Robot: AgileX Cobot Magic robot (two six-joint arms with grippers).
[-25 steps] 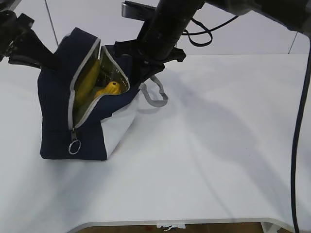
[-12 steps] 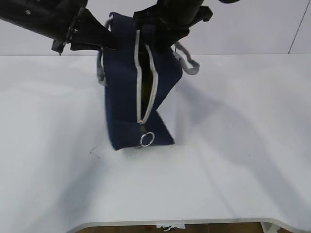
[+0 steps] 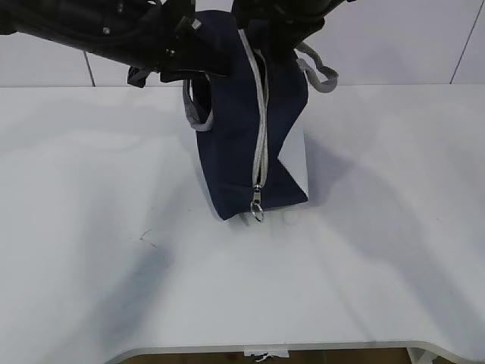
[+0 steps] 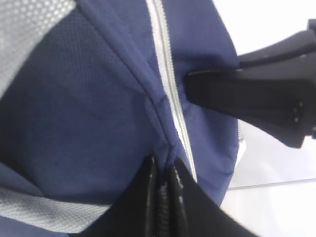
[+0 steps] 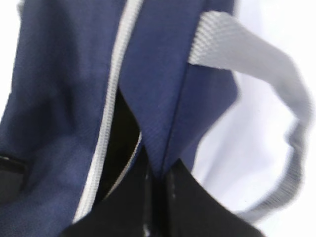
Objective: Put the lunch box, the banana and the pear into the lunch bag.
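**Lunch bag held upright by both pincers**

The lunch bag (image 3: 246, 129) hangs just above the white bench (image 3: 364, 250), near its far edge, with the grey zipper (image 3: 262, 136) running down its front to a metal ring pull (image 3: 258, 212) near the base. The left pincer (image 4: 165, 195) is clamped on a fold of navy fabric beside the zipper. The right pincer (image 5: 157, 190) pinches the bag's edge by a narrow dark gap. A grey handle (image 3: 320, 72) loops off to the right.
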